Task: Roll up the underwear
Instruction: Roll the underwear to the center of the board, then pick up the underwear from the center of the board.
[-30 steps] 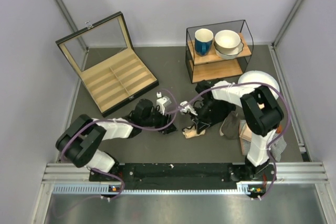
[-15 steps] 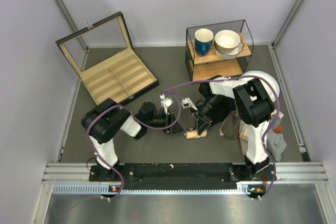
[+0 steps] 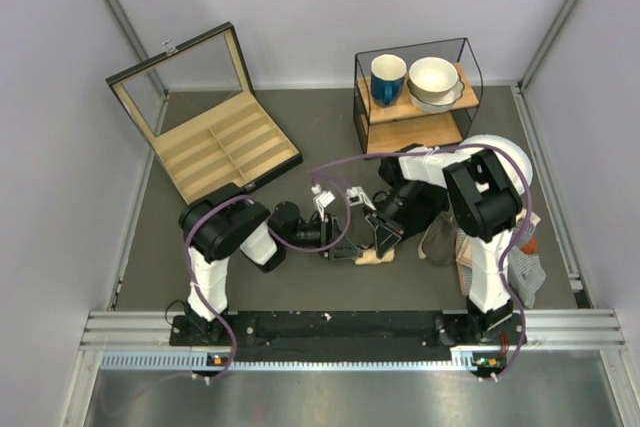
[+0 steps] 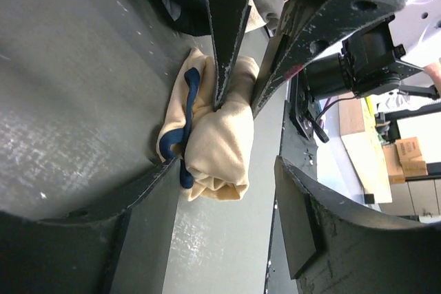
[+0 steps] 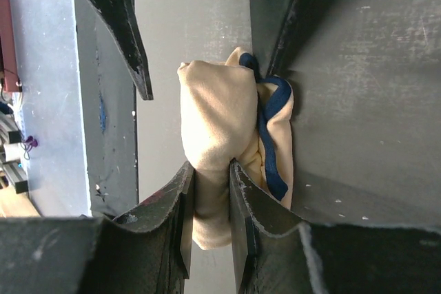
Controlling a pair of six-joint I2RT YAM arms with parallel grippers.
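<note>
The underwear (image 3: 372, 257) is a beige-tan roll with dark blue edging, lying on the grey table between the two arms. In the right wrist view my right gripper (image 5: 210, 187) is shut on the roll (image 5: 213, 115) and pinches its near part. The top view shows the right gripper (image 3: 378, 243) coming down on it from the right. My left gripper (image 3: 347, 252) is open. In the left wrist view its jaws (image 4: 220, 222) stand wide either side of the roll's near end (image 4: 217, 139), one finger (image 4: 110, 218) close against the blue edging.
A black garment (image 3: 415, 209) lies under the right arm. A grey-brown cloth (image 3: 438, 239) and a peach cloth with striped fabric (image 3: 468, 252) lie to the right. An open wooden compartment box (image 3: 215, 147) is back left. A wooden shelf (image 3: 415, 97) with mug and bowls stands behind.
The left arm has folded in and its gripper has moved right, up to the underwear. The right gripper has hardly shifted and still grips the roll.
</note>
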